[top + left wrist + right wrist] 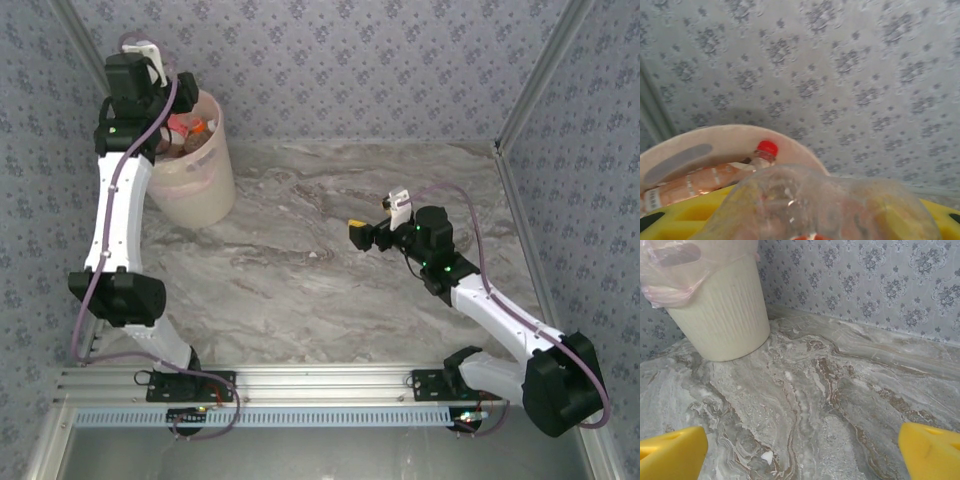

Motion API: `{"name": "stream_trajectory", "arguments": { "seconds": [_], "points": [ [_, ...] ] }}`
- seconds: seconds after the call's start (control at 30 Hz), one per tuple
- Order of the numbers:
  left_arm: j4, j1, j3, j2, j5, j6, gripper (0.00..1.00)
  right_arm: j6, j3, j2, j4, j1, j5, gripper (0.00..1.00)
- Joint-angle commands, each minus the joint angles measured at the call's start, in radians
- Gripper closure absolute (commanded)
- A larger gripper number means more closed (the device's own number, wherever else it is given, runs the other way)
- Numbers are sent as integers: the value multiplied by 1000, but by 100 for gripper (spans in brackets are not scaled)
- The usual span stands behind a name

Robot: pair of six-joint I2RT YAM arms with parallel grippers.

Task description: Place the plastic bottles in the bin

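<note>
Left wrist: left gripper (807,225) clamped a bottle (832,202) over the bin (205,190), 10 o'clock on the table (330,300); right gripper (800,450) sat jaws apart, empty. Risk: bin looked full, so the dropped bottle could bounce out.

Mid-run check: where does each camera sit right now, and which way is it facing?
Top external: above and behind the bases, looking down on the marble table, bin, left arm and right arm.
Left wrist: over the bin, facing the wall; left gripper holds a clear bottle; a red-capped bottle lies inside.
Right wrist: low over the table, facing the bin; right gripper open.
Shared: all three show the bin.
</note>
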Motion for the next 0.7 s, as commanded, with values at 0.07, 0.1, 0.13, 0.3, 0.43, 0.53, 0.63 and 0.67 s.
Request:
{"name": "stream_trajectory", "arguments": {
  "seconds": [0.07, 0.1, 0.13, 0.3, 0.43, 0.53, 0.63, 0.67],
  "points": [
    [-102, 2, 37, 40, -40, 65, 61, 9, -14, -27, -27, -6, 29, 0],
    [-102, 1, 31, 48, -40, 69, 61, 9, -14, -27, -30, -5, 30, 0],
    [-130, 2, 34, 58, -37, 72, 60, 9, -14, -25, -32, -5, 30, 0],
    [-246, 2, 140, 156, -13, 93, 53, 8, -8, -26, -50, -5, 37, 0],
    [-387, 0, 351, 279, 6, 90, 24, 7, -8, -21, -55, -5, 49, 0],
    [-453, 0, 523, 346, 33, 88, 10, 7, -6, -17, -58, -6, 50, 0],
    [-451, 1, 605, 358, 48, 82, 4, 8, -2, -13, -63, -6, 54, 0],
    [-444, 2, 609, 355, 49, 75, 3, 7, 0, -12, -63, -7, 56, 0]
  ]
}}
